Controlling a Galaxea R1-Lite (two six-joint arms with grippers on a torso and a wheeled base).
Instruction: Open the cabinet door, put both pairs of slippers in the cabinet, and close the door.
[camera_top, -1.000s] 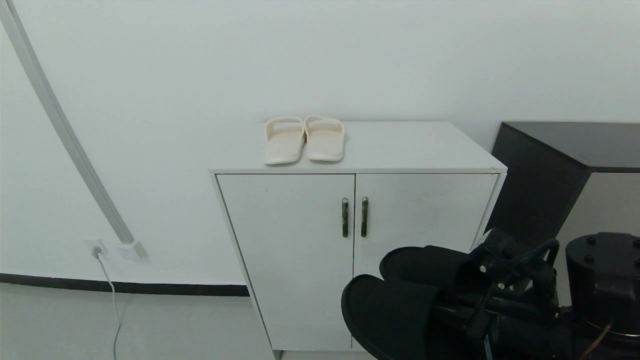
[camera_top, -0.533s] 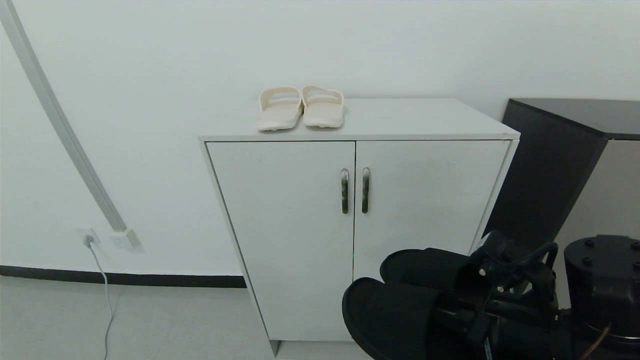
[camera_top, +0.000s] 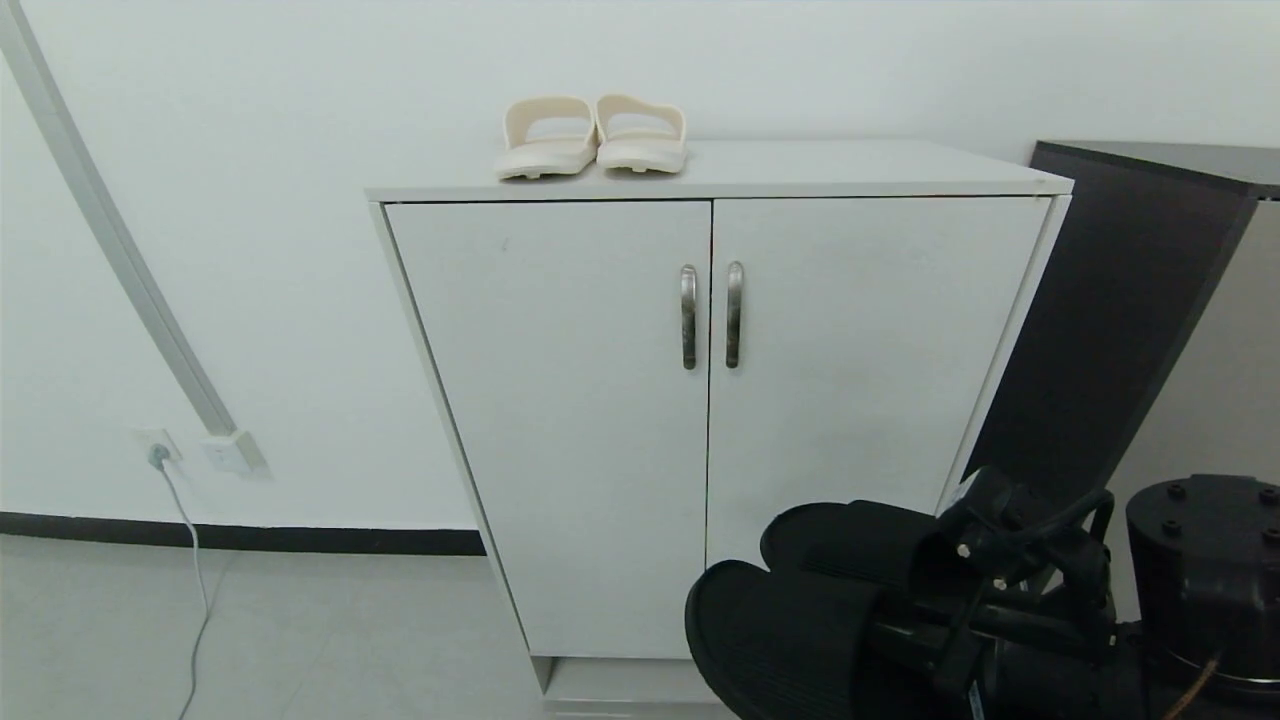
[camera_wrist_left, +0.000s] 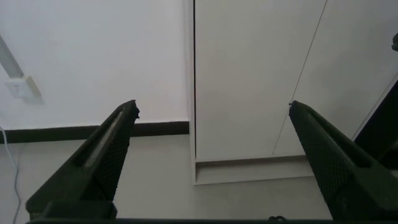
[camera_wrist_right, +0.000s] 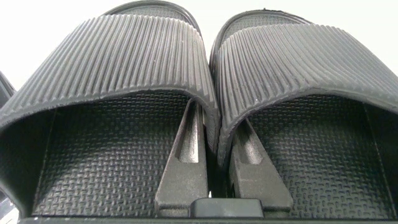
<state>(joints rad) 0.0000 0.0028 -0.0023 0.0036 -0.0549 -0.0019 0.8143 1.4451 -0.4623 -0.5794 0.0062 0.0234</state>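
R pincer (camera_wrist_right: 214, 134) pinches ribbed black rubber slippers (camera_top: 800, 620), lower right; L pincer (camera_wrist_left: 212, 107) wide, empty. White cabinet doors (camera_top: 560, 400) closed; thin grip, pair may slip.

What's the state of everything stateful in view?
White two-door cabinet: both doors shut.
Cream open-toe slippers: side by side on the cabinet top.
Black ribbed rubber slippers: held up, pinched together by their adjoining sides.
Right gripper: shut on the black slippers.
Left gripper: open, empty.
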